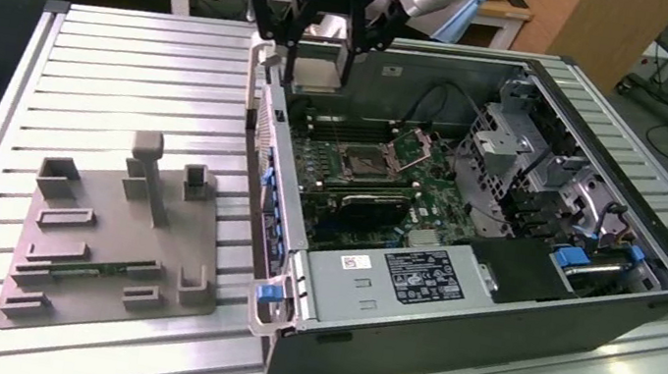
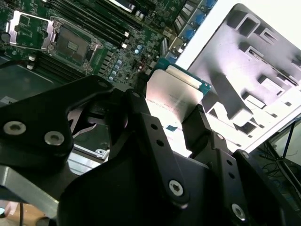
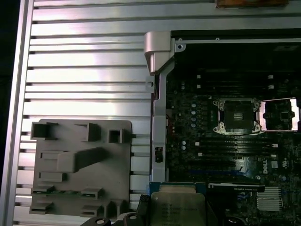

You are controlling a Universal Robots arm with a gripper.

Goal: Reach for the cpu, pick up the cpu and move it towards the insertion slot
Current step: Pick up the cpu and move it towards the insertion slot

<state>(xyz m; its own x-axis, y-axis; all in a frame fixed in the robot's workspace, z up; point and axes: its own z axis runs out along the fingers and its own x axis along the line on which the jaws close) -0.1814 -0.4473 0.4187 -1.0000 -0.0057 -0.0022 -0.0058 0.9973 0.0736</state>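
— Gripper (image 1: 319, 46)?
— Clamped on the cpu (image 2: 170, 98), fingers (image 2: 149, 123) pressing its two edges.
— Cpu's place?
— Held aloft over the case (image 1: 632, 321) wall, between the grey tray (image 1: 98, 256) and the board.
— Slot (image 1: 361, 162)?
— Open on the board, flap up, well apart from the cpu.

The exterior view looked down obliquely from some way off at the slatted counter (image 1: 129, 47) and open computer case (image 1: 469, 346). Both wrist views sat close above, sharing the insertion slot (image 2: 70, 44) (image 3: 236, 117), at two o'clock in the first.
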